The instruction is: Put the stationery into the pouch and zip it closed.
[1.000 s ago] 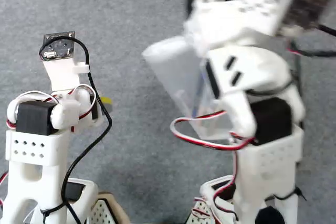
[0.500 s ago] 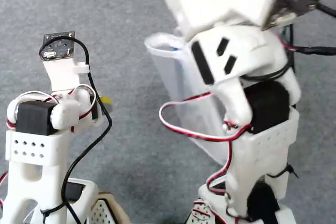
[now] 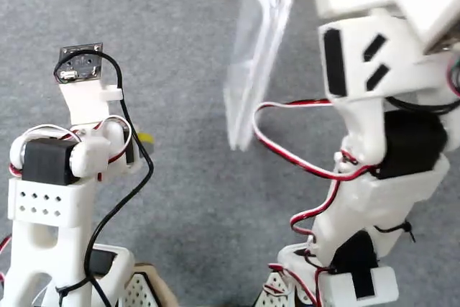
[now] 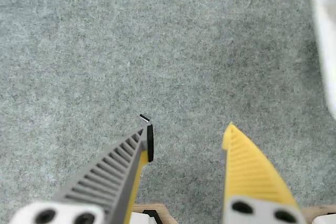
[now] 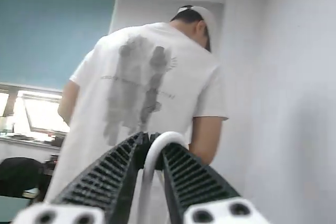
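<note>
**Right gripper point(image 5: 149, 140) clamped on clear plastic pouch point(image 3: 251, 70), up in the air**

On my wrist cam its two black ribbed jaws are pinched together onto a thin pale rim, the pouch's top edge. From the high cam I see the pouch hanging by that edge, tilted, well above the grey felt-covered table point(image 3: 180, 34), w/ the right arm raised high at the far right. Can't tell what's inside it. Over on the other side the left gripper point(image 4: 189, 127) sits low over the felt, grey and yellow jaws spread wide apart, and the left arm is folded at the near-left of the table, well apart from the pouch.
</note>
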You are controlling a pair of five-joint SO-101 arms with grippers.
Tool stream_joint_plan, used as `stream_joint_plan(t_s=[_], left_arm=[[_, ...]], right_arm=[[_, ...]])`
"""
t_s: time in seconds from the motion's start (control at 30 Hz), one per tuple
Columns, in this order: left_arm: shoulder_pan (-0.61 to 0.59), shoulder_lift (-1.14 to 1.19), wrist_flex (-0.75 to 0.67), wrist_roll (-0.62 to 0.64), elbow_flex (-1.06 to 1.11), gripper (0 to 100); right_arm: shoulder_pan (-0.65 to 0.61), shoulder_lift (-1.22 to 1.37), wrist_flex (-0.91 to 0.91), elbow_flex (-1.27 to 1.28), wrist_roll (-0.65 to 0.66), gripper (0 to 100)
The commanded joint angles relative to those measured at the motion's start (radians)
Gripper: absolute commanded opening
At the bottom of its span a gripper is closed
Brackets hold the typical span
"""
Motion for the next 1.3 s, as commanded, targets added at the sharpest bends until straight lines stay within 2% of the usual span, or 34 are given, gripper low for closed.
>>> stream_joint_plan(t_s=[0.0,0.13,0.2,0.27,0.33,0.4,0.67,1.17,1.27], left_arm=[[0.013,-0.015,-0.021,0.000,-0.013,24],[0.013,-0.015,-0.021,0.000,-0.013,24],[0.015,-0.015,-0.015,-0.044,-0.013,24],[0.015,-0.015,-0.012,-0.089,-0.013,30],[0.015,-0.015,-0.012,-0.061,-0.013,35],[0.024,-0.015,-0.014,-0.060,-0.013,38],[0.232,-0.017,-0.020,-0.069,-0.013,39],[0.249,-0.017,-0.021,-0.069,-0.209,43],[0.291,-0.017,-0.021,-0.069,-0.225,43]], right_arm=[[0.071,-0.001,-0.028,-0.044,0.009,1.1],[0.092,-0.001,0.051,-0.044,0.009,1.1],[0.091,0.004,0.123,-0.044,0.005,1.1],[0.091,0.005,0.178,-0.042,0.003,1.1],[0.091,0.005,0.204,-0.022,0.003,1.1],[0.091,0.004,0.204,0.008,-0.006,1.1],[0.064,0.004,0.203,0.076,-0.124,1.1],[-0.035,-0.002,0.210,0.277,-0.124,1.1],[-0.035,-0.002,0.210,0.315,-0.124,1.1]])
